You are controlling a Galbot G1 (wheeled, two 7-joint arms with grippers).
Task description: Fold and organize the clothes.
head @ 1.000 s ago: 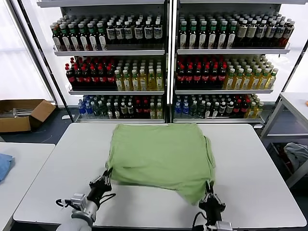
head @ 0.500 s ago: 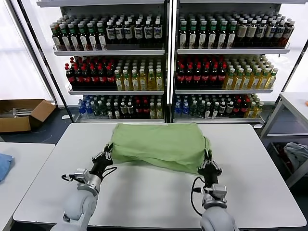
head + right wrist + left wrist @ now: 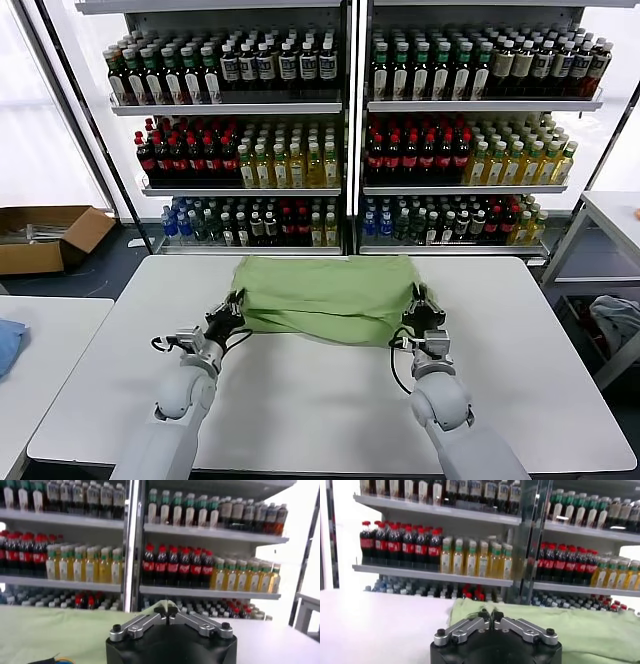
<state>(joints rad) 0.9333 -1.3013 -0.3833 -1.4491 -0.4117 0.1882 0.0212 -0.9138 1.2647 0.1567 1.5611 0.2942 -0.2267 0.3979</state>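
Centre of frame, far half of table: green polo shirt (image 3: 325, 298), folded into a wide flat band.
Long axis: runs left-right across the head view, parallel to the table's far edge and the shelf fronts.
Fold detail: upper layer's edge shows as a seam line across the near part; near edge sags slightly lower toward the right. Collar, buttons and patch not visible.
Left gripper (image 3: 232, 309): at the shirt's near-left corner, fingertips together in the left wrist view (image 3: 490, 615), pinching the green fabric edge.
Right gripper (image 3: 422, 305): at the shirt's near-right corner, tips pressed together in the right wrist view (image 3: 165, 611), a peak of green cloth caught between them.
Arms: both reach forward from the bottom of the frame, roughly symmetric, one at each end of the band.
Surface: white table (image 3: 300, 400) with rounded corners, near half bare.
Side tables: second white table at lower left carrying a blue cloth (image 3: 8, 340) at the frame edge; another table at far right, with a grey-white cloth (image 3: 620, 325) lower down beside it.
Room: two shelf units (image 3: 350, 130) behind the table, rows of bottles with dark, red-capped, yellow and clear contents.
Floor: open cardboard box (image 3: 45, 238) at left, on dark flooring.
Light: bright white panels at both sides of the shelves.
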